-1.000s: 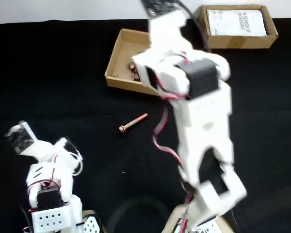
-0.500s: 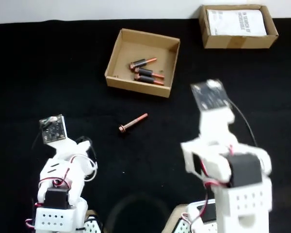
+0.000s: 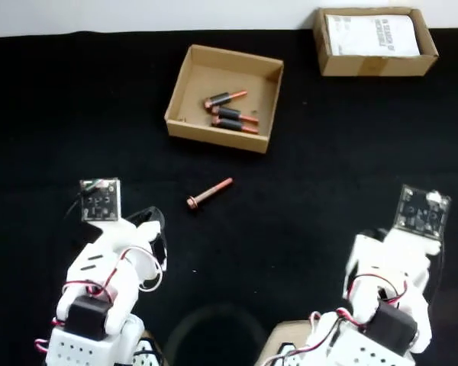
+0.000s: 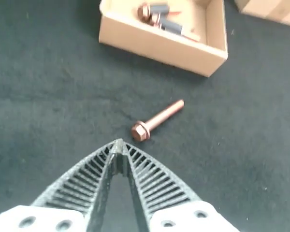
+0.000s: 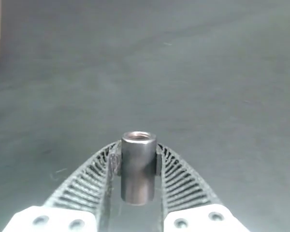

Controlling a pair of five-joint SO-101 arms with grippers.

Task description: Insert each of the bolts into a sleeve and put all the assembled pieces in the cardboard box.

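sleeve (image 5: 138,169) in right gripper (image 5: 138,146), bolt (image 4: 157,121) just beyond left gripper (image 4: 119,143)

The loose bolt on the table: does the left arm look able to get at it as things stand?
Probably yes. The bolt lies alone on the table just ahead of the left gripper, with nothing between them. The gripper is shut, so it would have to open first.

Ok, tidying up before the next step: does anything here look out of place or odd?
Nothing looks damaged or spilled. One bolt lies bare and loose on the table, outside the cardboard box; a sleeve is clamped in the right gripper.
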